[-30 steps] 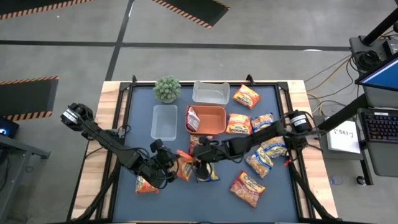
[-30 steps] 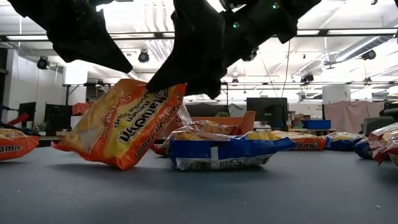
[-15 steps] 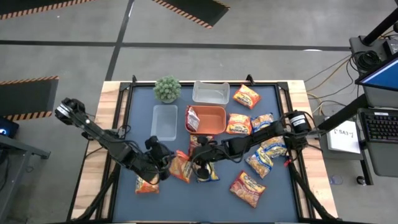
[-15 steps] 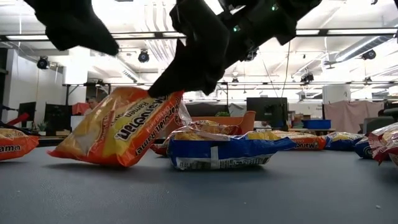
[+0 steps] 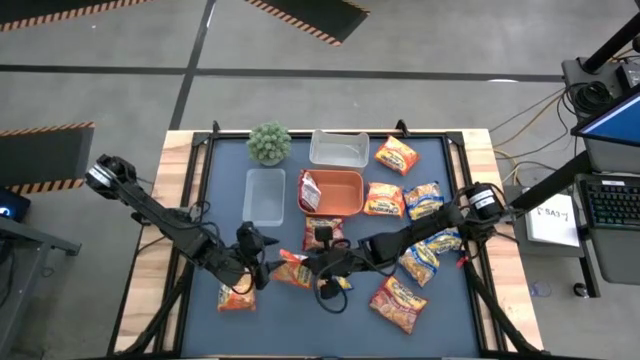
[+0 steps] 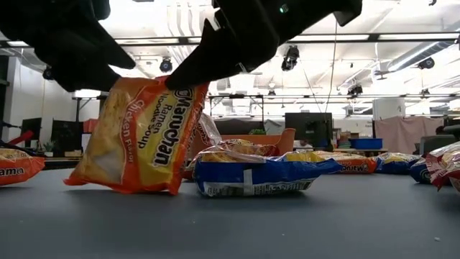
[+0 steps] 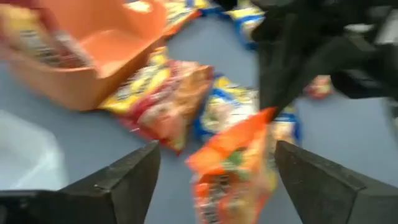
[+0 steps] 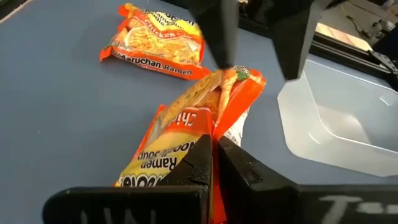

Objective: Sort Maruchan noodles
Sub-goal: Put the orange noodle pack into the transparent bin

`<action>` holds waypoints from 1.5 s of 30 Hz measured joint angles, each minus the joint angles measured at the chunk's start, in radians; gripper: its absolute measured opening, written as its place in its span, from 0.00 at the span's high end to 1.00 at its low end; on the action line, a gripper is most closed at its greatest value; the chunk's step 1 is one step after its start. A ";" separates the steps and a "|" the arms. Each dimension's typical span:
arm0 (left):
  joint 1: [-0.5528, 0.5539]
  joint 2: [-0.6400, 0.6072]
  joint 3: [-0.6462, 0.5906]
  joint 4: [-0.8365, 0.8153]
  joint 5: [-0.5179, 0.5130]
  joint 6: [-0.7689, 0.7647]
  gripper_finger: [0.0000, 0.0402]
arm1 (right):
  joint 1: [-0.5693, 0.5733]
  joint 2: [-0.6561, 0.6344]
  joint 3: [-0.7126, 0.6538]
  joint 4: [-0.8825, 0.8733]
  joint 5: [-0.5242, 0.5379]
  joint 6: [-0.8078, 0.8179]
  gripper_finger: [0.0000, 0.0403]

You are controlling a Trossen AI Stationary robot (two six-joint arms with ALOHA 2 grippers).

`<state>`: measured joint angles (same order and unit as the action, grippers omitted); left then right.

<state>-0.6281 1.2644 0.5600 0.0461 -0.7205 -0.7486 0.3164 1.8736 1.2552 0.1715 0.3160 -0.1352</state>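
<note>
The right gripper [image 8: 214,149] pinches one corner of an orange Maruchan chicken packet [image 6: 140,137], standing it upright on the table's blue mat [image 5: 300,310]; the left gripper [image 7: 214,180] is spread wide beside it. Thin, glossy hold — the packet may slip or topple onto the blue-and-yellow packet [image 6: 251,176] just beside.

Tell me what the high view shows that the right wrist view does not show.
Only the high view shows the small green plant, the orange tray and the packets near the right arm.

Only the right wrist view shows the right gripper shut on the edge of the orange packet.

Both show that packet, the open left gripper beside it, a second orange packet lying flat and a clear tub.
</note>
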 joint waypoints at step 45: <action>0.003 0.323 -0.165 0.743 0.027 0.215 0.81 | 0.000 -0.019 0.000 -0.006 -0.001 0.090 0.76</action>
<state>-0.6250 1.5871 0.3946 0.7887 -0.6933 -0.5337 0.3164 1.8551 1.2552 0.1657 0.3149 -0.0450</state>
